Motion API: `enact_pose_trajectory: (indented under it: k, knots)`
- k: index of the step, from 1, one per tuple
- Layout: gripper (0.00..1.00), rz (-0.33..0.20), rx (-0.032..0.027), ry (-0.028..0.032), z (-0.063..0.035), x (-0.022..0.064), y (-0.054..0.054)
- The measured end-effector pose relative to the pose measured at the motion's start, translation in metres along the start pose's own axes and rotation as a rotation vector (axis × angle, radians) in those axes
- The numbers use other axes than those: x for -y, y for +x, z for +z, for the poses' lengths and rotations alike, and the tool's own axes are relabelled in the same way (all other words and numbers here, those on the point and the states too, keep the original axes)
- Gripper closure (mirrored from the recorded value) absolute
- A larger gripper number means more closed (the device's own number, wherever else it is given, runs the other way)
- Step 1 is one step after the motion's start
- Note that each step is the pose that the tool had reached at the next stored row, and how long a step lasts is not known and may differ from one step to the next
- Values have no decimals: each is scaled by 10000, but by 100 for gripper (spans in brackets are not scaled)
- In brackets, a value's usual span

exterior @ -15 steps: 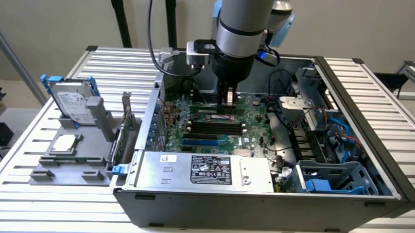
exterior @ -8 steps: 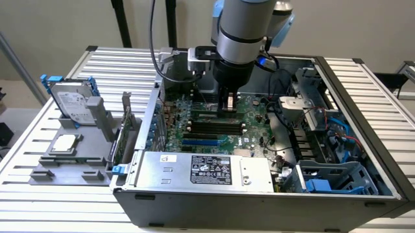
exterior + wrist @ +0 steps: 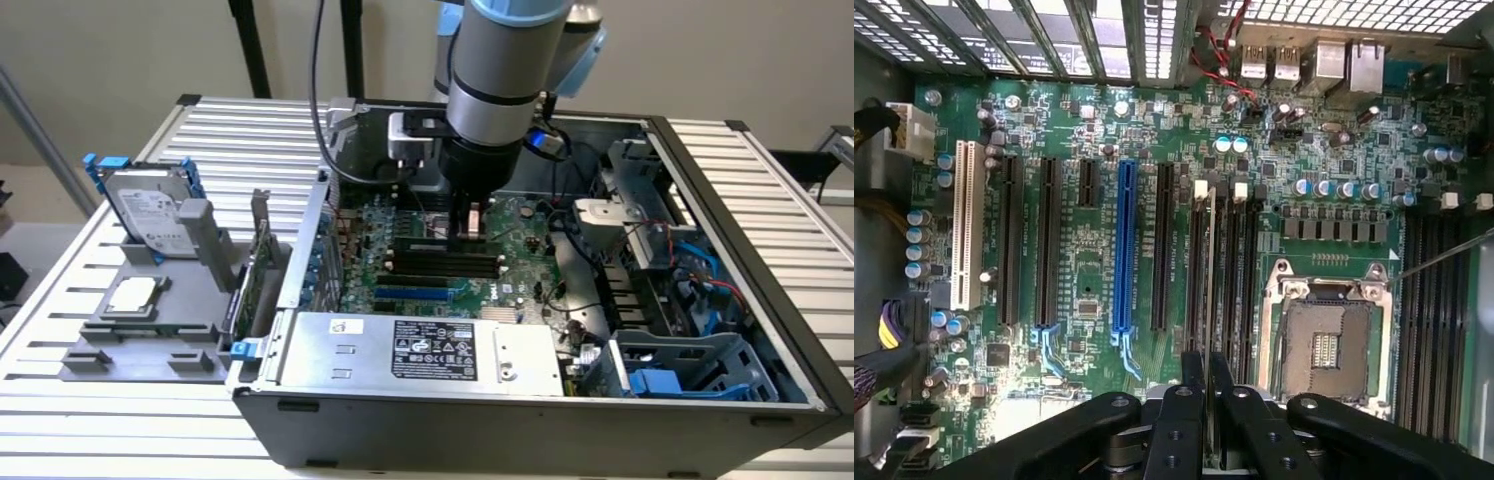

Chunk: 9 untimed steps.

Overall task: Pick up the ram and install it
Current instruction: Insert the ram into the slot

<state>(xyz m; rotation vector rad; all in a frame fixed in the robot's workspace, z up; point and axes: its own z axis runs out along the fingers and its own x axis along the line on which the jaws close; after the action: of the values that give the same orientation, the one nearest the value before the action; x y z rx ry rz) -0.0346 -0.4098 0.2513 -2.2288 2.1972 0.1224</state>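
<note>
in the exterior view the grey robot arm (image 3: 497, 75) reaches straight down into an open computer case (image 3: 694, 400) that lies on its side on a ribbed metal surface (image 3: 120, 420). the claw (image 3: 467, 236) hangs low over the green motherboard (image 3: 521, 225), right at the bank of black memory slots (image 3: 447, 262) in the middle of the board. its fingers sit close together around something thin. a silver power supply (image 3: 427, 350) with a white label fills the near edge of the case. on the exterior view's left, outside the case, a grey holder (image 3: 147, 330) carries a silver hard drive (image 3: 150, 215) in a blue frame, standing upright, and a small square chip (image 3: 130, 297) lying flat. an expansion card (image 3: 256, 265) stands on edge between the holder and the case wall.

in the wrist view the claw (image 3: 1206, 385) looks down along the board. the two black fingers (image 3: 1182, 420) are drawn in narrow, pinching the ram (image 3: 1206, 280), which i see edge-on as a thin stick running away from the fingertips. it lies in line with the black memory slots (image 3: 1239, 270), its far end near their white latches (image 3: 1201, 189); whether it is fully seated i cannot tell. just beside it is the empty cpu socket (image 3: 1324, 345) with its metal frame. further off, a blue slot (image 3: 1122, 250), a white slot (image 3: 967, 225) and several long black ones stand in parallel.
</note>
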Motion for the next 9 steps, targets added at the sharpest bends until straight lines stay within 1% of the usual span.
enact_pose_trajectory:
  k: [3, 4, 7, 8, 9]
  knots:
    - [86, 5, -94, -1, 45, 2, 1]
    - [86, 7, -138, -2, 57, 2, 2]
    - [86, 15, -309, -5, 90, 5, -6]
    - [86, 17, -334, -5, 96, 5, -9]
    - [86, 15, -336, -5, 98, 6, -11]
